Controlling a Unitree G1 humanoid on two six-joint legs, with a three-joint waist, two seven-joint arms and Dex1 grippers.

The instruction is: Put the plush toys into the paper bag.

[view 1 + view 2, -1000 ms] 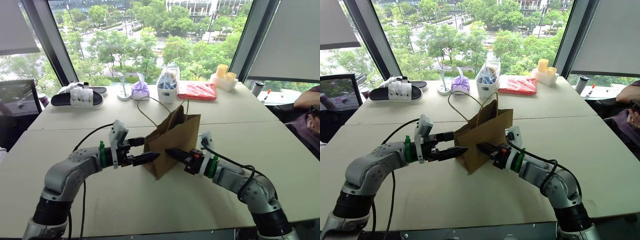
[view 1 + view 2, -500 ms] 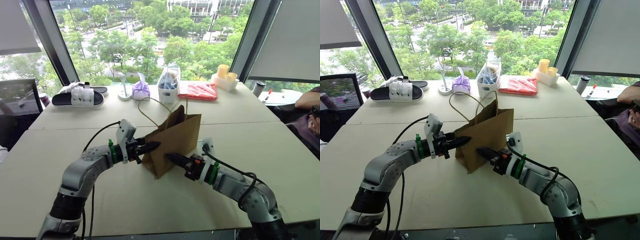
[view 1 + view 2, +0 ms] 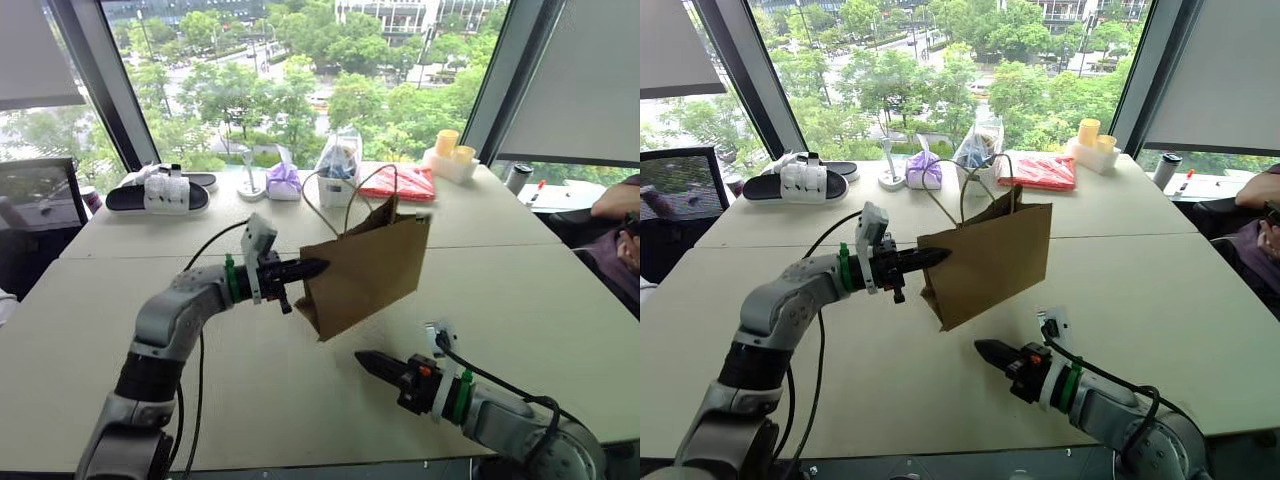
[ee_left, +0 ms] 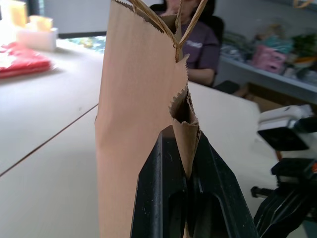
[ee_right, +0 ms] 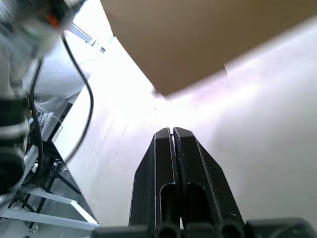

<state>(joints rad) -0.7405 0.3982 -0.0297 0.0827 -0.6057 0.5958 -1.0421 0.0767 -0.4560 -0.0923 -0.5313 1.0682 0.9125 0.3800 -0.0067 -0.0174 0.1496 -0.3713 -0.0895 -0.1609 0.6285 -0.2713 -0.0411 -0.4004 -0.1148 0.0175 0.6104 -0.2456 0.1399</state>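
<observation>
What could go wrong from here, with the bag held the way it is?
1. The left end effector pinches only one side edge of the paper bag, which hangs tilted off the table; the thin paper could tear or slip out.
2. The bag looks pressed nearly flat in the left wrist view, so a toy may not go in.
3. The right end effector is shut, empty and below the bag, giving it no support.

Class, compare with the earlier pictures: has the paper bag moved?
Yes. The paper bag, pinched by the left pincer, has lifted off the table and its top now overlaps the red packet behind.
</observation>
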